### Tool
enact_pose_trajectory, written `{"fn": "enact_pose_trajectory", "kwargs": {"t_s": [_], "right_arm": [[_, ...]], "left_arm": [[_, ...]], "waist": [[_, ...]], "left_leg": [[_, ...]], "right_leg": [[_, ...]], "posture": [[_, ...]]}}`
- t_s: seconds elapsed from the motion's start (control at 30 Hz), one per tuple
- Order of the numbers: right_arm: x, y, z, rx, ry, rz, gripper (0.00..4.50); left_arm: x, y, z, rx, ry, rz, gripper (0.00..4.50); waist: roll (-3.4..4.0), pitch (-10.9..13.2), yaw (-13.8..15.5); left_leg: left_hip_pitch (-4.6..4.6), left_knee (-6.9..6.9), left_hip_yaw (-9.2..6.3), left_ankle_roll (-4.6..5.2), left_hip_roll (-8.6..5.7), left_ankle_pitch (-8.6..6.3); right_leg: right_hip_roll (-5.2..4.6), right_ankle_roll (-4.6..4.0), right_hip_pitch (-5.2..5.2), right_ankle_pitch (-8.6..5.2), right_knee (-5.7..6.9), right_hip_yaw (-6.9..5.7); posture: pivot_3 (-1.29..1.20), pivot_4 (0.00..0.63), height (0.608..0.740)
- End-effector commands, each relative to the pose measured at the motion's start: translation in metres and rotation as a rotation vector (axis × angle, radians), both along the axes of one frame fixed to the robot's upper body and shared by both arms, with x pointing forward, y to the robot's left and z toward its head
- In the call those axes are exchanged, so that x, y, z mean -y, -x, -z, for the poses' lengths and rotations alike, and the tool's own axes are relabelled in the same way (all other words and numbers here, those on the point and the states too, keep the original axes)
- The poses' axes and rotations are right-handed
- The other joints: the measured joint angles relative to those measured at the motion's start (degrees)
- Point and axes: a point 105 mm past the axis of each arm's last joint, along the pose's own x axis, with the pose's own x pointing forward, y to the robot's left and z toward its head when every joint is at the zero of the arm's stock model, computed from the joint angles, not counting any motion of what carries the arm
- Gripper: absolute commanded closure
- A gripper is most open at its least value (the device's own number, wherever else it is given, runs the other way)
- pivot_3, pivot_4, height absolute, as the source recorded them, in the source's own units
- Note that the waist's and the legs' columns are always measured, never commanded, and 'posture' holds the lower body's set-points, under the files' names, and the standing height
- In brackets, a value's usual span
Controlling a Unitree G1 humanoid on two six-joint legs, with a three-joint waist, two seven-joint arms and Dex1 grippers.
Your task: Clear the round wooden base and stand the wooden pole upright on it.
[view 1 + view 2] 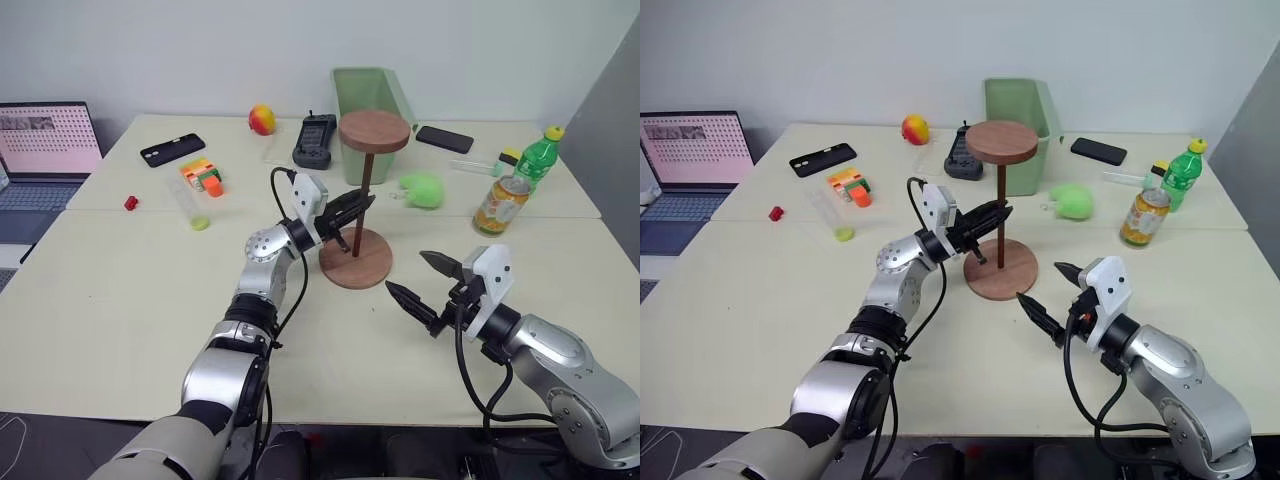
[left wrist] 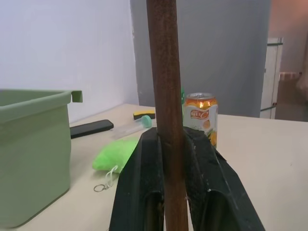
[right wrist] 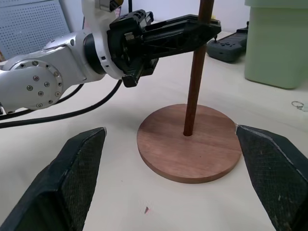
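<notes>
Although the wooden pole [image 1: 364, 190] is stood upright on the cleared round wooden base [image 1: 356, 262] at frame centre, it is gripped by the left pincer [image 1: 352, 207]; release is left, while the right pincer [image 1: 423, 279] is spread empty.

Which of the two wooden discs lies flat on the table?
The larger round wooden base; the smaller disc sits atop the wooden pole, which the left gripper clamps.

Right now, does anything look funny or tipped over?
Nothing stands out. The wooden pole stands upright in the round wooden base, the left gripper shut on it. The can and bottle stand upright too.
</notes>
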Motion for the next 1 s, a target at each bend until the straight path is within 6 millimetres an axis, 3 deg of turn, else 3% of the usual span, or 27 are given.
{"fn": "enact_pose_trajectory", "kwargs": {"t_s": [0.03,0.27,0.5,0.67,0.8,1.0], "right_arm": [[-0.002,0.005,-0.015,0.056,-0.022,-0.015,0.00],[-0.001,0.005,-0.015,0.055,-0.022,-0.011,0.00],[-0.002,0.005,-0.014,0.052,-0.024,-0.012,0.00],[-0.001,0.004,-0.015,0.055,-0.023,-0.009,0.00],[-0.002,0.005,-0.015,0.054,-0.022,-0.010,0.00],[-0.003,0.004,-0.014,0.049,-0.023,-0.019,0.00]], "left_arm": [[-0.024,0.003,0.058,-0.181,-0.164,-0.047,4.25],[-0.036,0.002,0.084,-0.283,-0.266,-0.105,4.25],[-0.043,-0.005,0.088,-0.378,-0.252,-0.147,4.25],[-0.044,-0.001,0.093,-0.383,-0.282,-0.137,4.25],[-0.041,0.001,0.085,-0.351,-0.261,-0.115,4.25],[-0.037,-0.003,0.055,-0.292,-0.238,-0.098,4.25]], "waist": [[-0.01,-0.1,-0.2],[-0.10,-0.5,-0.2],[-0.12,-1.2,-0.2],[-0.04,-1.3,-0.2],[-0.01,-1.4,-0.3],[-0.07,-1.3,-0.3]], "left_leg": [[0.05,-0.01,0.00,0.00,0.01,0.00],[0.67,-0.11,-0.13,0.06,0.01,-0.04],[1.77,-0.89,-0.05,0.06,0.05,-0.05],[1.82,-0.91,-0.05,0.06,0.05,-0.05],[1.84,-0.94,-0.03,0.05,0.06,-0.05],[1.83,-1.05,-0.01,0.05,0.10,-0.06]], "right_leg": [[0.00,0.00,0.05,0.00,0.00,0.00],[0.01,0.03,0.80,-0.03,-0.23,-0.08],[0.02,0.31,1.81,-0.19,-0.95,-0.04],[0.00,0.35,1.88,-0.21,-1.00,-0.02],[-0.01,0.37,1.88,-0.22,-1.00,0.03],[-0.01,0.42,1.83,-0.26,-1.04,0.09]], "posture": [[0.00,0.150,0.740],[0.00,0.150,0.740],[0.00,0.150,0.740],[0.00,0.150,0.740],[0.00,0.150,0.740],[0.00,0.150,0.740]]}}
